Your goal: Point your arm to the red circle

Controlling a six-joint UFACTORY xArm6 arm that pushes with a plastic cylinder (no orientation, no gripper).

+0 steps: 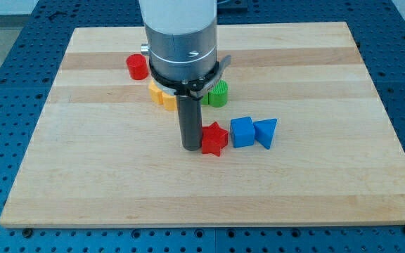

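The red circle is a short red cylinder at the view's upper left of the board. My tip is the lower end of the dark rod, near the board's middle. It touches the left side of a red star. The red circle lies up and to the left of my tip, well apart from it.
A blue cube and a blue triangle sit right of the red star. Yellow blocks and a green ribbed round block lie partly hidden behind the arm's body. The wooden board rests on a blue perforated table.
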